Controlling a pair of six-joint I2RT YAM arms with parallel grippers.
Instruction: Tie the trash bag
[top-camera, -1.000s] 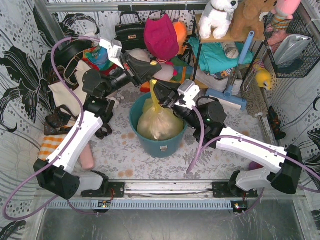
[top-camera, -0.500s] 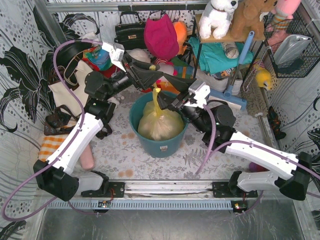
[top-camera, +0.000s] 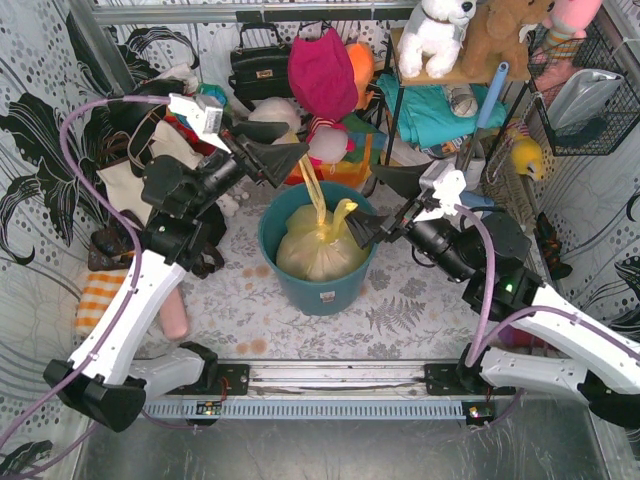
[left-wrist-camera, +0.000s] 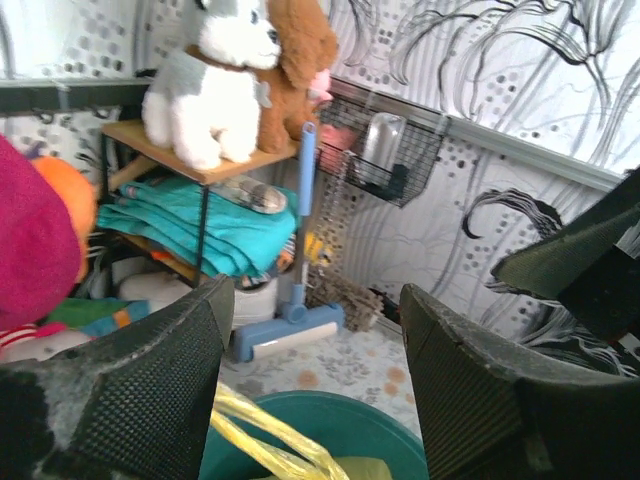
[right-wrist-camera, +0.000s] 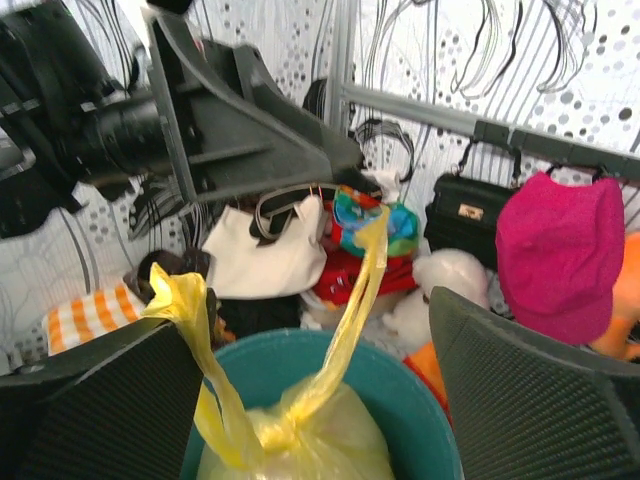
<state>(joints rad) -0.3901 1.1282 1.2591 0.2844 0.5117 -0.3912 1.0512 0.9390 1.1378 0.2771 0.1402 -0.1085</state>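
Note:
The trash bag (top-camera: 318, 248) is yellow-green and sits in the round teal bin (top-camera: 318, 292). Its two twisted tails meet in a knot (right-wrist-camera: 285, 420) on top. One tail (top-camera: 312, 185) rises to the lower finger of my left gripper (top-camera: 295, 140), which is open above the bin's far left rim. The other tail (right-wrist-camera: 180, 300) drapes against the left finger of my right gripper (right-wrist-camera: 315, 320), which is open too. That gripper (top-camera: 365, 200) hangs over the bin's right rim. In the left wrist view the left gripper (left-wrist-camera: 315, 300) is wide, with a yellow strand (left-wrist-camera: 265, 435) low beside its left finger.
A cream tote bag (top-camera: 130, 170) and a black handbag (top-camera: 258, 65) stand at the back left. A magenta hat (top-camera: 322, 70) hangs behind the bin. A shelf with plush toys (top-camera: 440, 35), a blue sweeper (top-camera: 455, 195) and a wire basket (top-camera: 585, 90) crowd the right.
Both grippers have opened and drawn apart, the left one slightly leftward, the right one to the right. The tails, pinched before, now stand loose against the fingers.

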